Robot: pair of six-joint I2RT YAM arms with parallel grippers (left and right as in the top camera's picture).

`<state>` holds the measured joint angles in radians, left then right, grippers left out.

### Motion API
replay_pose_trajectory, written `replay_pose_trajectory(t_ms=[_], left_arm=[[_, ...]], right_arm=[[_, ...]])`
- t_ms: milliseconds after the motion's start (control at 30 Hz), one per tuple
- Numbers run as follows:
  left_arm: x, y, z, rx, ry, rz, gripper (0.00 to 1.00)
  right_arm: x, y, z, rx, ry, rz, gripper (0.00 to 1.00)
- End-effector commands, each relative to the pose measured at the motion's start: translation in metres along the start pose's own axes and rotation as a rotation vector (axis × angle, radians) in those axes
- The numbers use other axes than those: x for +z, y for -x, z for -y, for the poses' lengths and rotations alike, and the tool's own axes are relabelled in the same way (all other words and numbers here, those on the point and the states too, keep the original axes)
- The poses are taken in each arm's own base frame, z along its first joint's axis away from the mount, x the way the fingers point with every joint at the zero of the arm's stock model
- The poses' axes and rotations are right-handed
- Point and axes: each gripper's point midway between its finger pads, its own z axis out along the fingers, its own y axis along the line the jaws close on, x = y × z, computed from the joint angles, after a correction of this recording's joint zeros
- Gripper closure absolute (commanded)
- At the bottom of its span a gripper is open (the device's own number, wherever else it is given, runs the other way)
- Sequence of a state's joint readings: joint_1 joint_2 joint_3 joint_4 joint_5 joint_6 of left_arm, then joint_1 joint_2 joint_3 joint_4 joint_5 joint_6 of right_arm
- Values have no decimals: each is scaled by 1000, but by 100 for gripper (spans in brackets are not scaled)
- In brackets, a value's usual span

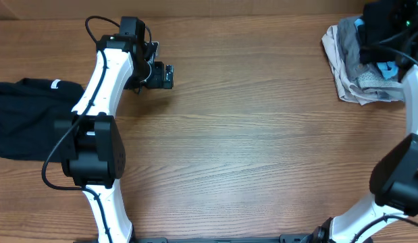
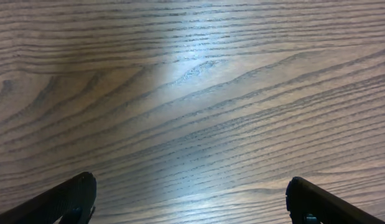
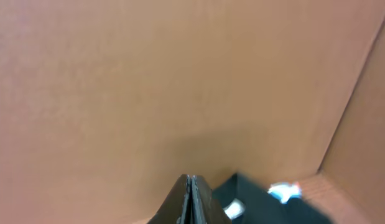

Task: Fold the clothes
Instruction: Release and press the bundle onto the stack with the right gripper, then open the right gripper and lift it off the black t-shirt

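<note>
Overhead, the black shirt [image 1: 23, 118] lies left of the left pincer [image 1: 169, 75], which is wide apart and nearer; the right pincer [image 3: 190, 186] is pinched together, far off.

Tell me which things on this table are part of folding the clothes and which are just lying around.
Part of the job:
- black garment, crumpled at the far left, its white neck tag showing
- heap of beige, grey and pale-blue garments, bunched at the far right

Just lying about:
- nothing
</note>
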<state>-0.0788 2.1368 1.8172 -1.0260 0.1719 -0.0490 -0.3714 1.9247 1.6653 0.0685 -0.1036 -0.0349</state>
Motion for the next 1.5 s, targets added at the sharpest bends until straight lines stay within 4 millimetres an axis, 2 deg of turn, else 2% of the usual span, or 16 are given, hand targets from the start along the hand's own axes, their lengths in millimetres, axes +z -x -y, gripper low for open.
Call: replay_pose_trajectory(t_ms=[0, 133, 267, 367, 467, 633, 733, 833, 933, 1067, 1133, 1267, 1367, 1467], left_arm=[[3, -1, 0, 27, -1, -3, 0], [3, 3, 0, 30, -1, 14, 0], [3, 5, 0, 31, -2, 21, 0], [3, 5, 0, 31, -2, 20, 0], [3, 5, 0, 31, -2, 20, 0], [3, 4, 0, 29, -4, 16, 0], [4, 2, 0, 25, -5, 8, 0], [4, 0, 0, 24, -5, 2, 0], [4, 0, 0, 24, -5, 0, 0], [4, -1, 0, 23, -5, -2, 0], [4, -2, 0, 23, -4, -6, 0], [4, -1, 0, 24, -4, -3, 0], [4, -1, 0, 27, -4, -2, 0], [4, 0, 0, 27, -4, -1, 0]], right_arm=[[19, -21, 36, -46, -132, 1, 94], [35, -48, 48, -46, -145, -15, 94], [50, -89, 66, -37, -168, -69, 94], [60, -129, 85, -14, -191, -125, 94], [67, -183, 103, 49, -198, -214, 93], [67, -268, 114, 124, -168, -373, 91], [65, -299, 117, 137, -172, -434, 91], [66, -296, 110, 141, -136, -432, 92], [72, -268, 99, 147, -76, -409, 93], [77, -201, 89, 148, -16, -356, 94], [76, -158, 87, 140, -8, -324, 92], [71, -106, 85, 137, -9, -315, 82], [69, -96, 83, 137, -8, -315, 73], [70, -109, 81, 144, -5, -347, 73]])
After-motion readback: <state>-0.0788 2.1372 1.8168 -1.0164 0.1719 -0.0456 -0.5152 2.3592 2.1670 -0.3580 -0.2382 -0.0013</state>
